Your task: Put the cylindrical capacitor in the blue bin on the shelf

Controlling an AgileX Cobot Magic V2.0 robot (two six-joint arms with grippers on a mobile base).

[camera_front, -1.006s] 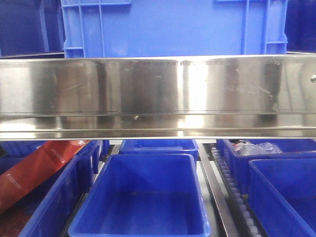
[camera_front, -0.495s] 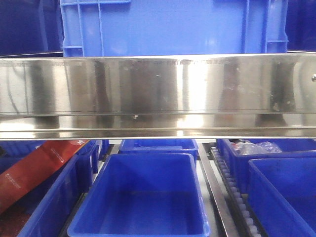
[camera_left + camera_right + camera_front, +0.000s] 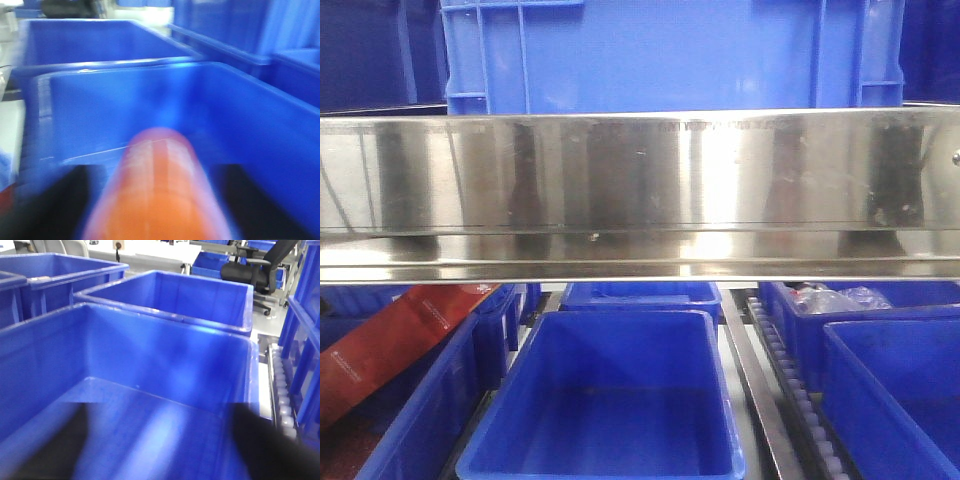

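As the left pincer [image 3: 155,172] grips it, cylindrical capacitor [image 3: 159,200] points into blue bin [image 3: 250,125].

— What does the steel shelf [image 3: 640,190] carry?
— A big blue crate [image 3: 670,55] on top. Below, blue bins side by side, with a roller track [image 3: 795,390] between the middle bin [image 3: 620,355] and the right bin [image 3: 880,400].
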